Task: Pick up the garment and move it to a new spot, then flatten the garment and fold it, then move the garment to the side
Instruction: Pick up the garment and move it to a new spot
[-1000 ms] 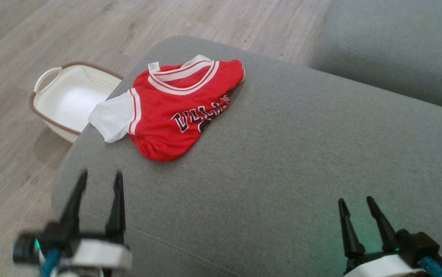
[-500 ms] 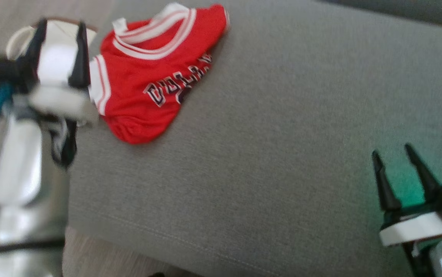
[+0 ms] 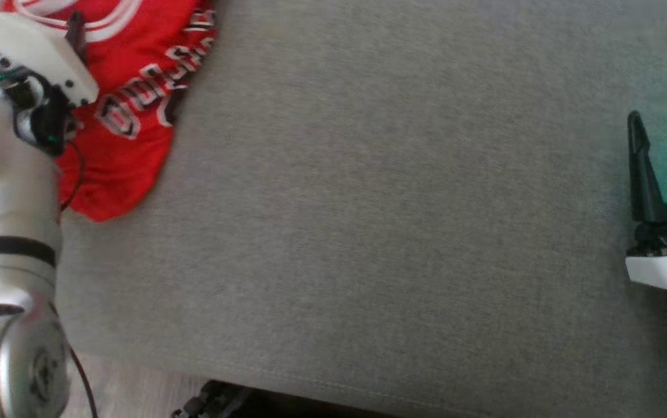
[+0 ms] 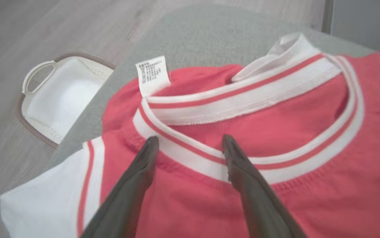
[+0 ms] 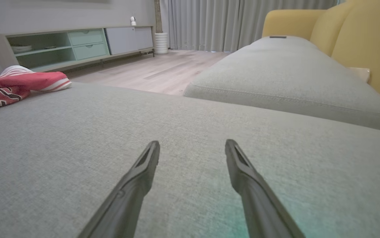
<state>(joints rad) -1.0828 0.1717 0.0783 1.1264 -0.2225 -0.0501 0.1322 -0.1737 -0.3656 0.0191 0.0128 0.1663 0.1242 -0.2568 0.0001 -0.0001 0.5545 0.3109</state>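
Fingers of the left gripper (image 4: 190, 138) stand spread w/ nothing between them, tips over the near band of the collar (image 4: 242, 99) of the garment (image 4: 325, 198). Whether they touch the cloth already, I cannot tell. One sec ago this gripper hung high by the front edge of the cushion (image 3: 397, 232), well short of the garment; now its arm reaches over the red cloth. The head camera tilted also, so the shifted picture is no move of the garment: it lies on the same corner of the cushion. For the task: approach nearly done, pick-up not yet, i.e. next is prob. to lower and close on the collar. The right gripper (image 5: 193, 142) is spread and empty too, over bare cushion, garment well to its left.

The garment points away from the left gripper: hem toward the wrist, collar ahead of the tips, label (image 4: 152, 74) standing up just beyond the left finger. Long axis, hem to collar, runs approx. along the fingers. Left of the left finger its white sleeve (image 4: 44, 205) sticks out. Farther left, on the floor (image 4: 11, 26), a basket (image 4: 41, 99).
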